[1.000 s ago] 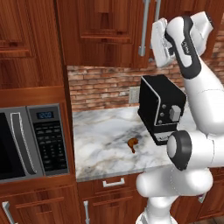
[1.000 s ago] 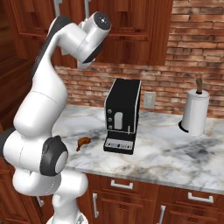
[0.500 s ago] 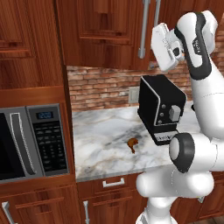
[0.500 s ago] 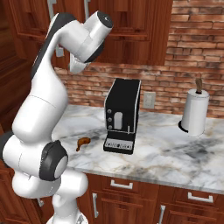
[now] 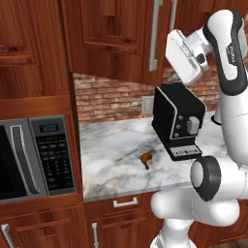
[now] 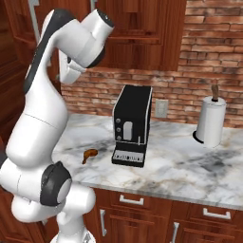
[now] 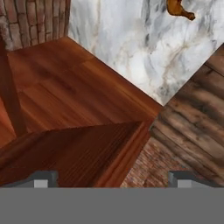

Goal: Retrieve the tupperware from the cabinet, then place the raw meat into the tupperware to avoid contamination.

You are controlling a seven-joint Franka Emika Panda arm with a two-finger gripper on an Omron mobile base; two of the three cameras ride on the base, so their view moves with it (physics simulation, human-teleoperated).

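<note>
The cabinet [image 5: 111, 38] hangs on the wall above the counter, its dark reddish left door partly open; the same cabinet [image 6: 142, 33] is seen from the other side. My gripper [image 5: 174, 51] is raised in front of it, just right of the long silver handle [image 5: 155, 34]. In the hand view my gripper [image 7: 112, 179] is open, its fingertips [image 7: 41, 179] wide apart with nothing between them, looking down past a wooden cabinet edge [image 7: 87, 144]. The raw meat [image 5: 146, 159] lies on the marble counter left of the coffee machine; the raw meat [image 6: 89, 154] [image 7: 179, 8] is untouched. The tupperware is out of view.
A black coffee machine [image 5: 179, 121] [image 6: 133, 126] stands on the counter [image 5: 111, 160] under the hand. A microwave [image 5: 29, 160] is built in at the left. A paper towel roll [image 6: 211, 121] stands at the right by the brick wall.
The arm's upper joints have risen a little and the hand has edged slightly right and turned near the handle. The jaws stay open; nothing on the counter moved.
</note>
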